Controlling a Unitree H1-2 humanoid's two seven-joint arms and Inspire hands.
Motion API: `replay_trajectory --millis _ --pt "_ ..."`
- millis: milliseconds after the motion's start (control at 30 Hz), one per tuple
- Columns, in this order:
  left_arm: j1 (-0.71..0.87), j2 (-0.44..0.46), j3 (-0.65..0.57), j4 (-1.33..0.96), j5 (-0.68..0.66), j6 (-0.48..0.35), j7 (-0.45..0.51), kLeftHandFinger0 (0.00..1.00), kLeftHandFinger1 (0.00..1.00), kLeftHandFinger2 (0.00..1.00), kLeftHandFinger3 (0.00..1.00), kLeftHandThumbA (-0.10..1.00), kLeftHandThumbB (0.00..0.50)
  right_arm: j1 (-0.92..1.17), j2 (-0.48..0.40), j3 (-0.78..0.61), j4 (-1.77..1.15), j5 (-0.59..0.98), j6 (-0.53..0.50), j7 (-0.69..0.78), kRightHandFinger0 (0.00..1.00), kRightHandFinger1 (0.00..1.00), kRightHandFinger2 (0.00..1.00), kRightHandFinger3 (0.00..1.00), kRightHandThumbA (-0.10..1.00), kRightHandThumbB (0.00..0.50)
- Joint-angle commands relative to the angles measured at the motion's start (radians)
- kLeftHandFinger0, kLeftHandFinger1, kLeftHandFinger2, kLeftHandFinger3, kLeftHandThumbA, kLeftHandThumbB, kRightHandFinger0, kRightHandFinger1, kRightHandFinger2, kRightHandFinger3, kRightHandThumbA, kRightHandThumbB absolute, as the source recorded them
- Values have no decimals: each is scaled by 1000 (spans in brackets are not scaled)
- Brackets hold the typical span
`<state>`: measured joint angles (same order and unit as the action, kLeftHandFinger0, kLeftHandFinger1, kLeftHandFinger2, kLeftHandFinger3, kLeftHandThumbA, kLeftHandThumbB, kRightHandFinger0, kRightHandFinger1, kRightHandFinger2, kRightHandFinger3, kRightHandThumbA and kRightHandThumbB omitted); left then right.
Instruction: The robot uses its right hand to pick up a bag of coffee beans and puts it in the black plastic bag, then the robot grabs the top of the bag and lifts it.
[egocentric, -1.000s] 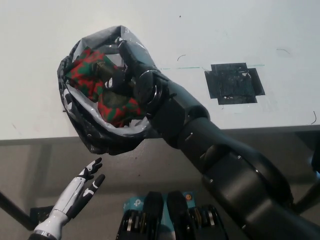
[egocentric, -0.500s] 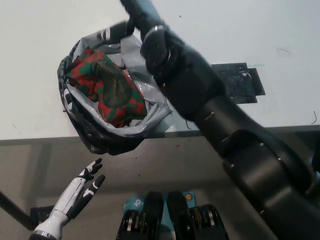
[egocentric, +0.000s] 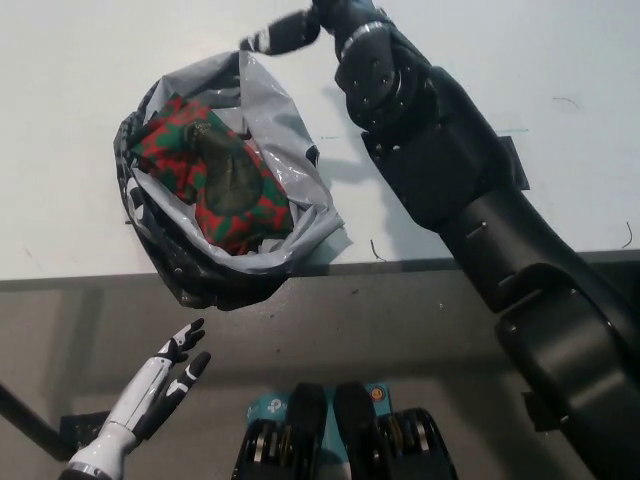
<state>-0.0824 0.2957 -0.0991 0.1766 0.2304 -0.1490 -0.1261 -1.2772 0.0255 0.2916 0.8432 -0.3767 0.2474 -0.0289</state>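
Note:
The red-and-green coffee bean bag (egocentric: 228, 188) lies inside the black plastic bag (egocentric: 196, 275), whose grey lining is folded open at the table's front edge. My black right hand (egocentric: 297, 26) is raised above the plastic bag's far rim, at the picture's top. Its fingers are apart and hold nothing. The right arm runs down to the bottom right. My white left hand (egocentric: 168, 376) rests open at the lower left, below the table edge.
The white table (egocentric: 70, 70) ends at a front edge (egocentric: 420, 266) just below the plastic bag, which overhangs it slightly. A black tape patch (egocentric: 512, 165) on the table is mostly hidden by my right arm.
My right hand has let go of the coffee bag, come out of the plastic bag and moved up and away past its far rim. The coffee bag stays inside.

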Motion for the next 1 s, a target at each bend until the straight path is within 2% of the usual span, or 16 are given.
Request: replay_trajectory --millis 0,267,567,800,900,967 --pt "0 12 2 -32 -1 -11 -3 1000 1000 1000 1000 1000 242 -14 -15 -5 60 6 -12 18 1000 1000 1000 1000 1000 432" --pt "2 6 4 -37 -1 -12 2 1000 1000 1000 1000 1000 247 -2 11 -43 225 50 -48 -9 1000 1000 1000 1000 987 422" --pt "6 5 5 -38 -9 -9 -3 1000 1000 1000 1000 1000 245 -2 39 -92 351 93 -89 -18 1000 1000 1000 1000 970 466" --pt "0 3 6 -32 -13 -5 -3 1000 1000 1000 1000 1000 244 -6 35 -118 422 118 -118 0 1000 1000 1000 1000 1000 448" --pt "-1 4 5 -30 -10 -8 -2 1000 1000 1000 1000 1000 243 -9 33 -136 438 139 -127 15 1000 1000 1000 1000 1000 456" --pt "-3 7 3 -30 -8 -9 -4 1000 1000 1000 1000 1000 242 -16 33 -164 446 170 -124 31 1000 1000 1000 1000 1000 495"
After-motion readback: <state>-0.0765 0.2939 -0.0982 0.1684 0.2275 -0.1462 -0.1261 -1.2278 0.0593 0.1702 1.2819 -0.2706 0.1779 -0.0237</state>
